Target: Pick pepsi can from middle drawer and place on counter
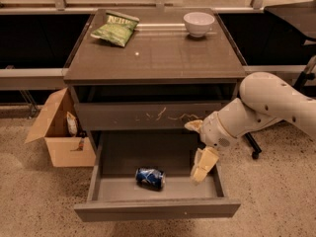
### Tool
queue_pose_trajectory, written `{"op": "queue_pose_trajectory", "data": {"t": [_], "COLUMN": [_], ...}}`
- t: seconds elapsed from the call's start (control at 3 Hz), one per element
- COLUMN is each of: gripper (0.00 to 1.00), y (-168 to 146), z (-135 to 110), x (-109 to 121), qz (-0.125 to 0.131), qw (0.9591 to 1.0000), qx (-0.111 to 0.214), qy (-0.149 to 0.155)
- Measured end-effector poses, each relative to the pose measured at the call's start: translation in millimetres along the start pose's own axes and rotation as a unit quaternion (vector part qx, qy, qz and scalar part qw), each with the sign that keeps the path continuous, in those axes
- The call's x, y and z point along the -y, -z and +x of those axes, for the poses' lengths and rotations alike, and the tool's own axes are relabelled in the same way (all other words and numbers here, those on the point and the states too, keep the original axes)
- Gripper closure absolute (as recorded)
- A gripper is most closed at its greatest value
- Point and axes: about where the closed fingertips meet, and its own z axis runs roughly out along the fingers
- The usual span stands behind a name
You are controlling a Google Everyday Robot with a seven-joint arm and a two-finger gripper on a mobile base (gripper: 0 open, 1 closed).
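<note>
The pepsi can point(150, 177) lies on its side on the floor of the pulled-out middle drawer point(158, 209), near the middle front. My gripper point(198, 145) hangs over the right part of the drawer, to the right of the can and apart from it. Its fingers are spread open and hold nothing; the lower finger point(203, 164) points down into the drawer. The white arm point(266, 105) comes in from the right. The counter point(153, 58) is the dark top of the cabinet above.
A green chip bag point(115, 27) and a white bowl point(199, 22) sit at the back of the counter. The closed drawer above has white scratches point(163, 116) on its front. An open cardboard box point(59, 132) stands on the floor to the left.
</note>
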Motion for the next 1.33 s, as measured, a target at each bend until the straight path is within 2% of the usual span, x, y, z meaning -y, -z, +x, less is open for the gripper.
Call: {"op": "queue_pose_trajectory", "data": {"t": [0.33, 0.67, 1.0, 1.33], "gripper": [0.00, 0.00, 0.00, 0.00], "y": [-8.8, -42.2, -111.2, -111.6], "z": [-0.7, 9.2, 26.3, 26.2], "x": [5.6, 27.7, 65.2, 65.2], "qz": [-0.006, -0.008, -0.020, -0.020], "qw": [0.9999, 0.9996, 0.9991, 0.9991], "qx": [0.003, 0.003, 0.008, 0.007], "qy": [0.011, 0.028, 0.037, 0.037]}}
